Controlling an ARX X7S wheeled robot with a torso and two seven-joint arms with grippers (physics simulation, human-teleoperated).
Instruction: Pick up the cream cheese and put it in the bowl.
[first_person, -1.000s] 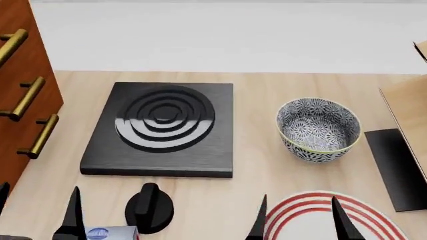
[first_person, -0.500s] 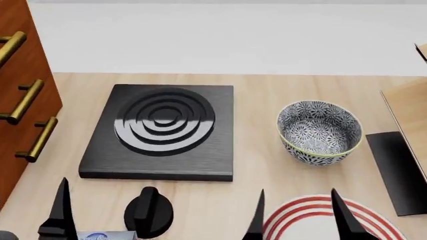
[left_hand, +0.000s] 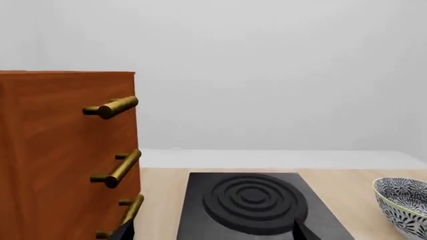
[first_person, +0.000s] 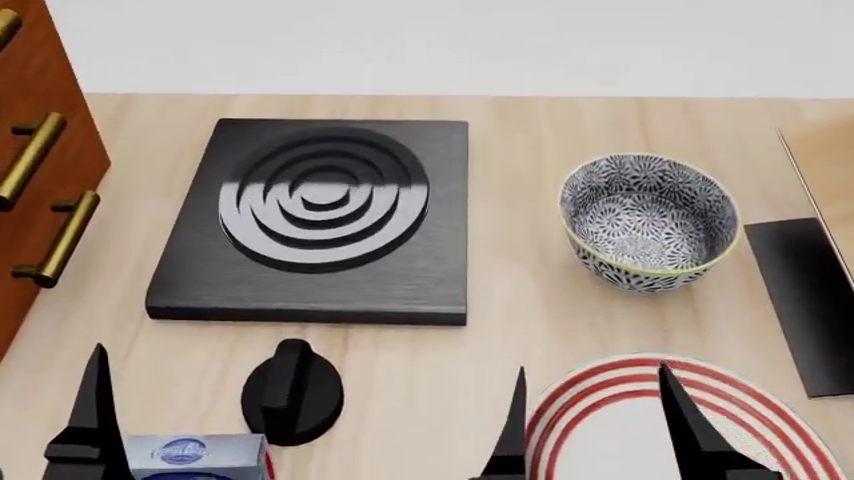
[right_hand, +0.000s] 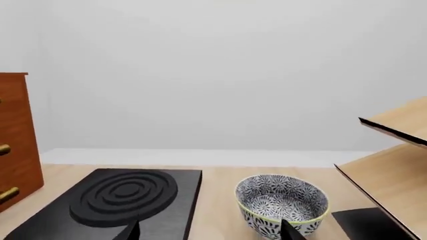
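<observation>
Stove (first_person: 318, 235) upper left; bowl (first_person: 650, 233) right of centre; cheese (first_person: 198, 458) bottom left, beside knob (first_person: 290, 390). Left gripper (first_person: 174, 440) spread apart, left of cheese; right gripper (first_person: 594, 440) also spread. Suggest: lower squarely, clear knob, then clamp.

A light wooden counter (first_person: 534, 130) fills the scene and meets a plain pale grey wall (right_hand: 213, 70) at its far edge. On the counter lies a square black stove plate (first_person: 320, 225) with raised rings. A black knob (first_person: 291, 390) stands near the plate's front edge. A reddish-brown wooden cabinet (left_hand: 60, 155) with brass bar handles (left_hand: 120, 167) rises left of the plate. Far to the plate's right stands a slanted light wooden rack (right_hand: 393, 170) with a black base (first_person: 807, 290). The light is soft and even.
</observation>
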